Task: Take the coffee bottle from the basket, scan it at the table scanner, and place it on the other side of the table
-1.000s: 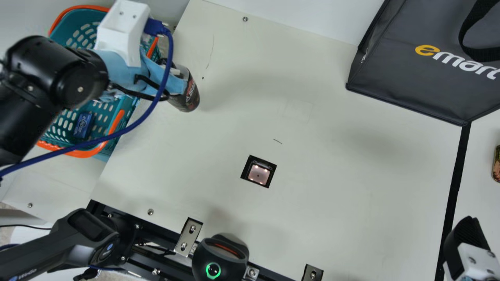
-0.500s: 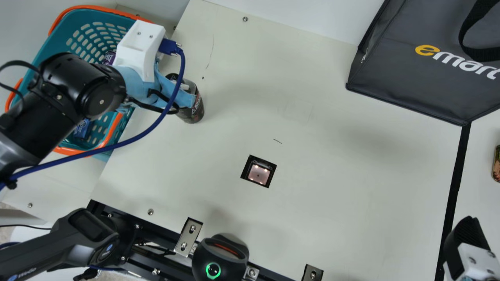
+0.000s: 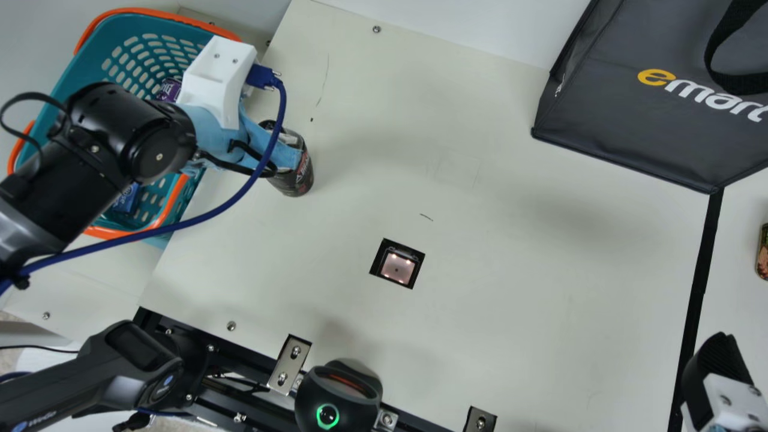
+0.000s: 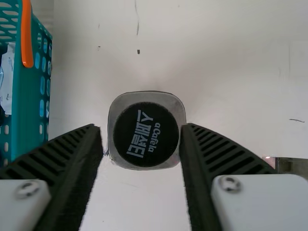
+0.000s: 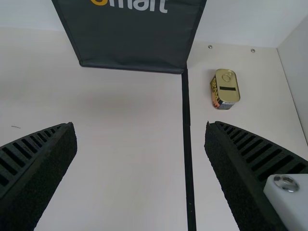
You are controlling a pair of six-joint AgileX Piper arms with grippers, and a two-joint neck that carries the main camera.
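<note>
In the main view my left gripper (image 3: 281, 149) is at the table's left side, shut on the dark coffee bottle (image 3: 296, 181), beside the basket (image 3: 183, 191). Whether the bottle's base touches the table I cannot tell. From the left wrist, the gripper (image 4: 141, 131) has its ribbed fingers on either side of the bottle (image 4: 144, 150), whose round black cap faces the camera. The table scanner (image 3: 396, 269) is a lit square window, right of and nearer than the bottle. My right gripper (image 3: 717, 366) is at the lower right; in its wrist view, the gripper (image 5: 140, 129) is open around nothing.
A dark grey bag (image 3: 612, 129) stands at the back right. Beyond the black tape line (image 5: 187, 144) is a small tin can (image 5: 225, 90). Packages lie in the basket, including a blue one (image 3: 126, 199). A black device with a green ring (image 3: 339, 399) is at the near edge.
My left gripper and the bottle have moved together toward the near side and slightly right, uncovering more of the basket. The right gripper has stayed still.
</note>
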